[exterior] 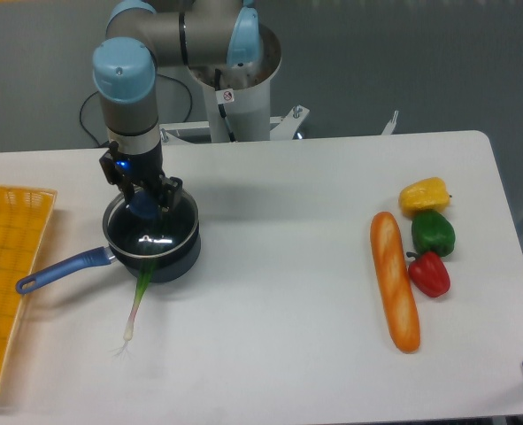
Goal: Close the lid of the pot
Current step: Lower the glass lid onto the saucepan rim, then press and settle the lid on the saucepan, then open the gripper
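The lid (151, 228) sits on the pot (155, 252) (bread (394, 280) far right).

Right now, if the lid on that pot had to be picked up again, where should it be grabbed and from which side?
Grip the lid by its blue knob at the centre, coming straight down from above. The glass disc lies flat on the pot, so its rim offers little to pinch, while the knob stands up. The gripper is already placed that way, its fingers either side of the knob.

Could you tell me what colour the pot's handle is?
Blue; the pot's handle shows in the fixed camera view.
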Available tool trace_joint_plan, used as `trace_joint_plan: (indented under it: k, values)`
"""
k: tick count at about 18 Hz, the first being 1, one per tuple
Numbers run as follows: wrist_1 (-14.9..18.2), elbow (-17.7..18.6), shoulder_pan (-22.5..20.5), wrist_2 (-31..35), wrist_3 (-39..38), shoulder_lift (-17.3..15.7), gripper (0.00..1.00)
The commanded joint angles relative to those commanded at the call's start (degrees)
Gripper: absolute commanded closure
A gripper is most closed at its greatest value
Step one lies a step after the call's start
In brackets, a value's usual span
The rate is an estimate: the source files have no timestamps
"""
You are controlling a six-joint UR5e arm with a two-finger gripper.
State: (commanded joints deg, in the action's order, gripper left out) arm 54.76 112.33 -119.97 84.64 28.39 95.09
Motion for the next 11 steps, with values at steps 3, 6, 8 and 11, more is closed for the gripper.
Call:
trace_joint_plan:
  k: [3, 6, 8, 11]
  values:
    - [-0.9, 0.1, 0.4, 0.1, -0.8, 0.3, 0.62]
    - [-0.9, 0.1, 0.9, 1.2, -0.9, 0.7, 0.62]
    - [-1.0, 0.1, 1.7, 1.9, -1.1, 1.1, 0.62]
    - [-1.0, 0.1, 1.8, 2.1, -1.1, 1.1, 0.62]
